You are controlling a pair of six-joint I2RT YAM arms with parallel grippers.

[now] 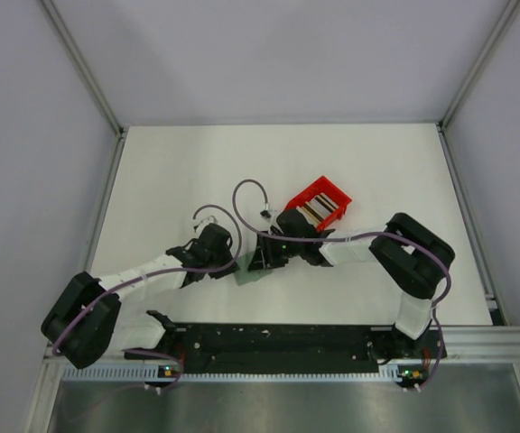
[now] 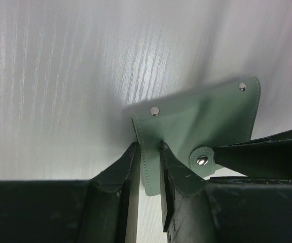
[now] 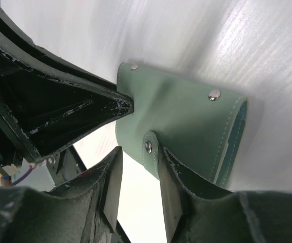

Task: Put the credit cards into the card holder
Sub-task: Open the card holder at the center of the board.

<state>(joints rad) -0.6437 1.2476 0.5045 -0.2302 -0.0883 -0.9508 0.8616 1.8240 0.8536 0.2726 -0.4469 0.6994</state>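
The left end effector (image 2: 150, 164) stands nearly closed, its two fingers pinching one stitched edge of the card holder (image 2: 207, 116). That edge runs down between the fingers, and the rest of the grey-green wallet fans out ahead of them. The shadow beneath it suggests it is raised a little off the table (image 2: 60, 76). This grip looks meant to anchor the holder so the other arm can work on its fastening.

The right end effector (image 3: 140, 172) meets it from the opposite side. Its jaws are partly apart, and the small snap tab (image 3: 149, 147) sits against the inner face of one finger, with bare table showing in the rest of the gap. It seems to be placed around the tab rather than clamped on it, probably ready to pull the snap open. Just ahead of its fingers the holder is folded, two metal studs show on its outside, and a sliver of blue lining shows at the far fold.

Farther out, beyond the right end effector, a red bin (image 1: 298, 200) sits on the table with what appear to be the credit cards (image 1: 321, 207) standing inside it. They are too small to count.

The two end effectors crowd the same small wallet, so each is the main obstacle for the other.
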